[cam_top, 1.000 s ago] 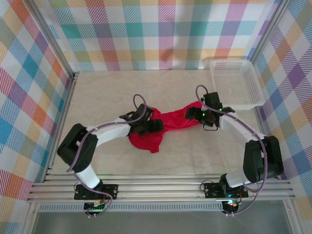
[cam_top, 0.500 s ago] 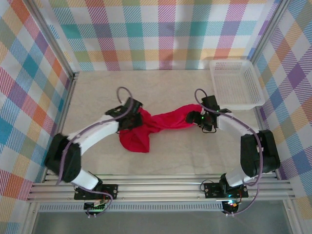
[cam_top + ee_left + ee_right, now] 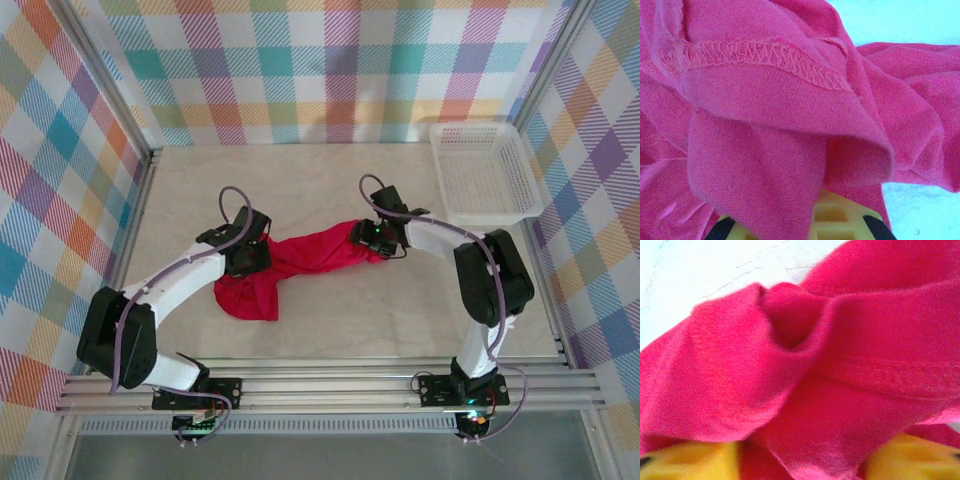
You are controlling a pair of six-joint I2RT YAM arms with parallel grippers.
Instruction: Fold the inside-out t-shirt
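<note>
Left gripper [image 3: 251, 257] clamps the shirt's [image 3: 315, 252] left end mid-frame, right gripper [image 3: 374, 240] straddles its right end, closure unclear, likely for spreading.

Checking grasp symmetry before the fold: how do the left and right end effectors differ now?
The left end effector grips the t-shirt at its wide, bunched end; the right end effector is at the narrow, twisted end. The left is shut on cloth; the right's fingers stand apart with cloth between, grip unclear. Both are over the table, facing each other.
</note>
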